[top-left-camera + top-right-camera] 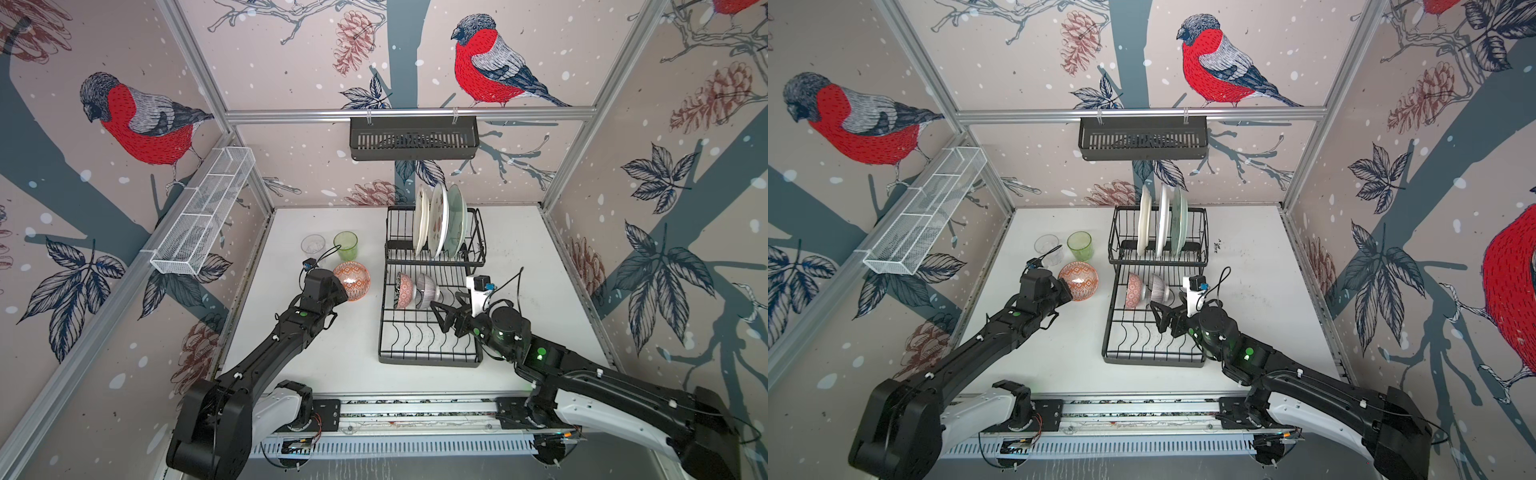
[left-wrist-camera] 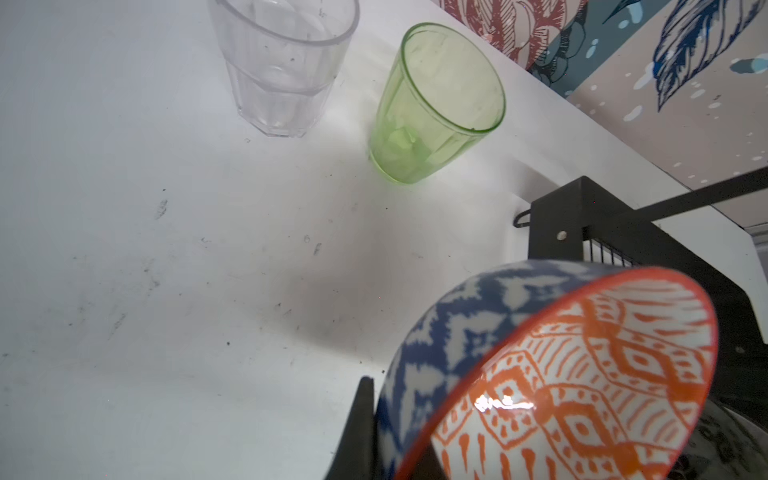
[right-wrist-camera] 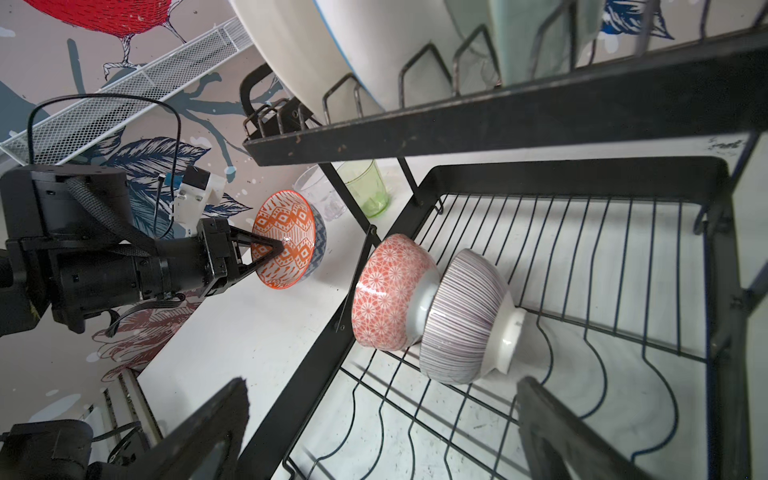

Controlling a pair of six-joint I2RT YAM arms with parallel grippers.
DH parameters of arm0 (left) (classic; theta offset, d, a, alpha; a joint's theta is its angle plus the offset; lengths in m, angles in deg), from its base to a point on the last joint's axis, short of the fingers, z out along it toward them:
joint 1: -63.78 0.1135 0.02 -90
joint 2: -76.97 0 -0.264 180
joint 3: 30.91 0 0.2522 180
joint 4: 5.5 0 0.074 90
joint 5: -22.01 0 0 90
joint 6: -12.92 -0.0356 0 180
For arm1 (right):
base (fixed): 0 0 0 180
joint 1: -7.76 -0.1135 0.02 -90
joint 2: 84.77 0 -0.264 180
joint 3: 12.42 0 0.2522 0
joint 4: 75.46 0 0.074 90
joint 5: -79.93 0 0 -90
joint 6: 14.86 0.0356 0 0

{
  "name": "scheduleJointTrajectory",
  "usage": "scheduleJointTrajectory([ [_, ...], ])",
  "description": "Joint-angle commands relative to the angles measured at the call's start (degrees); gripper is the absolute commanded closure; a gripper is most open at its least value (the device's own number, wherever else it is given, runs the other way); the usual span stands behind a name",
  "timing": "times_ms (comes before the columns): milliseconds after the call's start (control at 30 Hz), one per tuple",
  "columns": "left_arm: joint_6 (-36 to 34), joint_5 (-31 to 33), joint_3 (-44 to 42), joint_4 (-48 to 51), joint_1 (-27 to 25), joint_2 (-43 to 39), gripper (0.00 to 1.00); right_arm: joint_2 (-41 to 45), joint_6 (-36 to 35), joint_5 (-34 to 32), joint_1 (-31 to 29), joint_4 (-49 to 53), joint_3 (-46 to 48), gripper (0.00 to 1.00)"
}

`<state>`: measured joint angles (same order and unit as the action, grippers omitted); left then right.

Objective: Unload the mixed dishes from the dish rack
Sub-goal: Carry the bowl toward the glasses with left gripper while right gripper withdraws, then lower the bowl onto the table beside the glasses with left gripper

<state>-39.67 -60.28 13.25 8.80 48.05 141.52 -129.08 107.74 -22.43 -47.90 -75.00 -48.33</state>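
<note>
White bench (image 1: 324, 365), bird-print walls. At left, a clear tumbler (image 1: 312, 245) and a green tumbler (image 1: 345, 245) stand upright. The left claw (image 3: 279, 249) is clamped on a tilted orange bowl (image 1: 352, 281) beside the dish rack (image 1: 432, 361). A pink bowl (image 1: 404, 290) and a striped bowl (image 1: 428, 286) lie in its tray, with three plates (image 1: 440, 220) slotted behind. The right claw (image 1: 444, 305) hangs spread apart over the tray.

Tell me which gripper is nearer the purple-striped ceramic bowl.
Right. Right gripper: open, just short of the purple-striped bowl. Left gripper: outside the black wire rack, holding an orange-patterned bowl.
</note>
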Motion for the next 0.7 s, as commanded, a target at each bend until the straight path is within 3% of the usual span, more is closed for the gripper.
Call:
scheduleJointTrajectory([
  [0,-1.06,3.66,1.07,-1.37,1.11,1.49,1.00,2.68,-0.77,-1.34,0.05,1.58,1.34,0.00],
  [267,-0.06,1.63,2.59,1.49,6.71,8.24,1.00,9.04,-0.68,-3.58,0.06,5.32,3.91,0.00],
  [667,-0.82,1.17,5.80,4.41,8.70,17.45,1.00,14.87,-0.62,-5.24,0.11,7.06,6.56,0.00],
])
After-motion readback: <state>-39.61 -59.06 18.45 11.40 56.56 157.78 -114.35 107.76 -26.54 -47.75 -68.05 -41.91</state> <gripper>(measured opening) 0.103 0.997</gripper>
